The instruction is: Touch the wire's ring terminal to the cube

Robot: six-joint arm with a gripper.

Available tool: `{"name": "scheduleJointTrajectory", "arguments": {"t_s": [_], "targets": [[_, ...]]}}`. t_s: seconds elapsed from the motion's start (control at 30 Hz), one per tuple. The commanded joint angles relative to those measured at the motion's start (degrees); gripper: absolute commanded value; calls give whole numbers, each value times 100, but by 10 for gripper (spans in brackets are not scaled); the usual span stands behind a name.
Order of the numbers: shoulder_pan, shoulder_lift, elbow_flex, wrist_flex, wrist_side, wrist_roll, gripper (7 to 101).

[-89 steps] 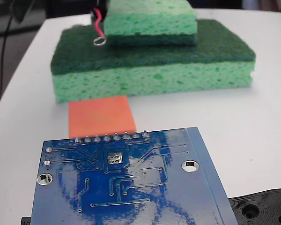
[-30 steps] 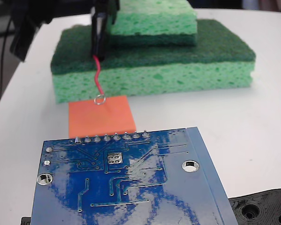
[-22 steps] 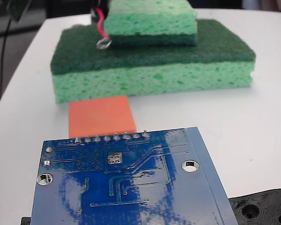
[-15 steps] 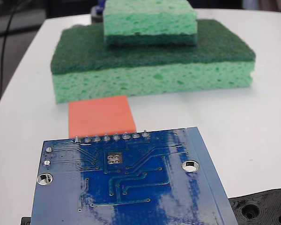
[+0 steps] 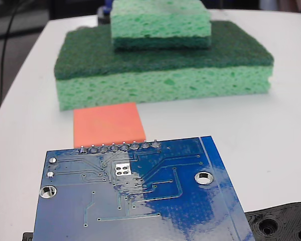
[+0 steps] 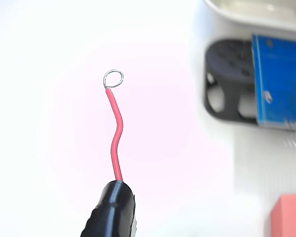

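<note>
The cube (image 5: 108,124) is a flat orange block on the white table, between the green sponges and the blue board in the fixed view. Only its corner (image 6: 289,215) shows at the lower right of the wrist view. The wire's ring terminal (image 6: 113,78) is a tiny silvery ring at the tip of a short red wire (image 6: 116,138). It hangs over bare white table, well left of the cube and apart from it. My gripper (image 6: 112,200) shows as a black tip shut on the wire's lower end. The fixed view shows neither gripper nor wire.
Two stacked green sponges (image 5: 163,65) stand behind the cube. A blue circuit board (image 5: 135,196) fills the near foreground, also seen as the blue board (image 6: 280,81) on a black holder (image 6: 226,84). A black part (image 5: 283,223) lies at the lower right.
One second ago the gripper held the ring at the cube's far edge in the fixed view. By half a second ago gripper and wire had left that view, and they stay out.
</note>
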Motion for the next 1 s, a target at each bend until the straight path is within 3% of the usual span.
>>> {"name": "scheduleJointTrajectory", "arguments": {"t_s": [0.03,0.27,0.37,0.57,1.0], "targets": [[-79,44,44,-97,44,53,1003],[-703,53,167,-62,694,272,1003],[-571,53,264,0,729,70,1003],[193,53,536,18,158,-255,1003],[255,53,729,0,193,-237,1003]]}}
